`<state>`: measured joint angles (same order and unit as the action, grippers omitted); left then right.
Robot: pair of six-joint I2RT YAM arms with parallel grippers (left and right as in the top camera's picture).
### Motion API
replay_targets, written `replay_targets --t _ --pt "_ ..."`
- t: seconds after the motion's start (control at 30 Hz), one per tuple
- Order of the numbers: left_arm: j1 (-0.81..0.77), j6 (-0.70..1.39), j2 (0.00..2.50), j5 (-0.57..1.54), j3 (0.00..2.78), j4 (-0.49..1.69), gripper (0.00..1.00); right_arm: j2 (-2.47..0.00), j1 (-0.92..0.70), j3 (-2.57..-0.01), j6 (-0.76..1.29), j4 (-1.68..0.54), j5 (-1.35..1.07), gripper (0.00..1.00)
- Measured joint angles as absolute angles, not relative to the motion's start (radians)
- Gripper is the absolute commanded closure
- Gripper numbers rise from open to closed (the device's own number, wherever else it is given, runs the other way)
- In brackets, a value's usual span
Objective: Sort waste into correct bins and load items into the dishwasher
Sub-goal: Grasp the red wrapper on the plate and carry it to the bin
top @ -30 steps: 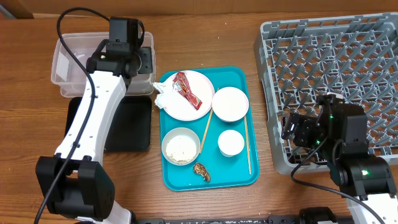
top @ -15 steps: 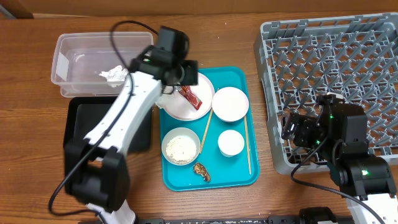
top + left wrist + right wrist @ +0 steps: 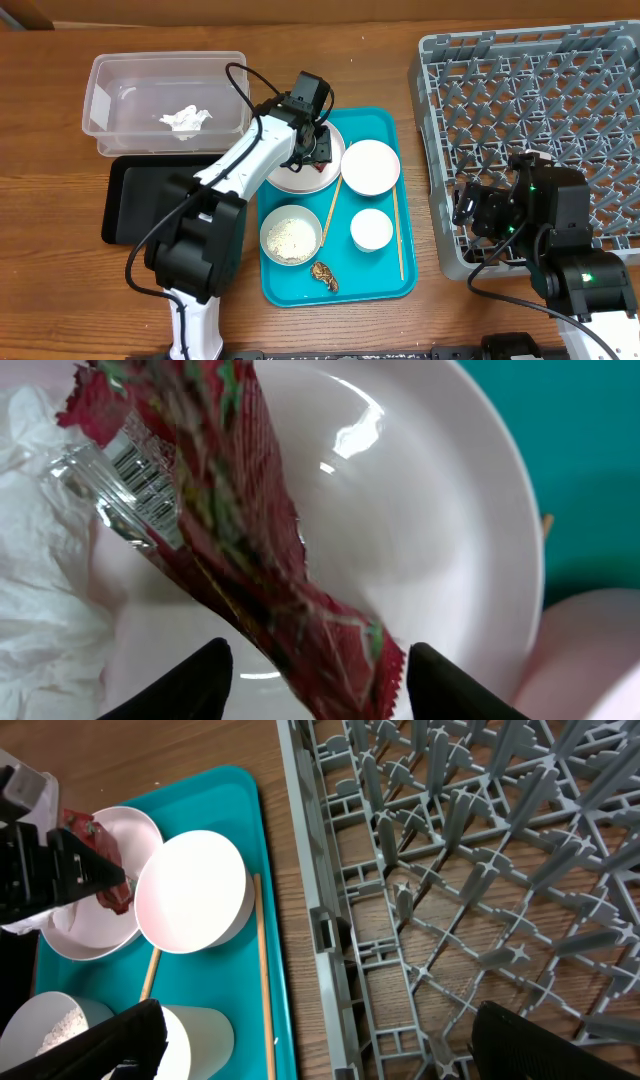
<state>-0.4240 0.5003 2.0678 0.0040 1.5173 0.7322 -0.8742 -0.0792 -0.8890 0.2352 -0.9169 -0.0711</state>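
My left gripper (image 3: 318, 150) is open low over the round white plate (image 3: 288, 177), its fingers either side of the red shiny wrapper (image 3: 260, 570) lying on it. A crumpled white napkin (image 3: 40, 560) lies at the plate's left edge; another napkin (image 3: 184, 118) lies in the clear tub (image 3: 110, 95). The black tray (image 3: 140, 205) sits below the tub. On the teal tray are a bowl (image 3: 371, 166), a bowl of rice (image 3: 291, 236), a cup (image 3: 371, 229), two chopsticks (image 3: 398, 235) and a brown scrap (image 3: 324, 274). My right gripper (image 3: 310, 1040) is open over the grey rack's (image 3: 540, 100) left wall.
The teal serving tray (image 3: 385, 285) lies in the middle between the bins and the rack. Bare wooden table (image 3: 60, 300) shows in front and at the left. The rack fills the right side.
My left arm swung from the clear tub, where a napkin now lies, right to the plate and lowered onto the red wrapper. The right arm has not moved.
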Motion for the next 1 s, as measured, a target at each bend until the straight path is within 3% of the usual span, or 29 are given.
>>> replay_targets --t 0.07,0.17,0.63,1.0 --pt "-0.424 0.507 2.081 -0.004 1.517 0.733 0.55 -0.874 -0.079 -0.889 0.236 -0.918 -0.071 0.0" --pt "-0.424 0.523 2.1 -0.009 1.517 0.735 0.96 -0.874 -0.079 -0.889 0.236 -0.918 -0.071 0.0" --pt "-0.418 0.499 2.063 -0.026 1.563 0.82 0.96 -0.874 -0.079 -0.889 0.235 -0.935 -0.071 0.0" --pt "-0.295 0.421 1.764 -0.282 1.614 0.815 0.96 -0.874 -0.079 -0.889 0.235 -0.935 -0.071 0.0"
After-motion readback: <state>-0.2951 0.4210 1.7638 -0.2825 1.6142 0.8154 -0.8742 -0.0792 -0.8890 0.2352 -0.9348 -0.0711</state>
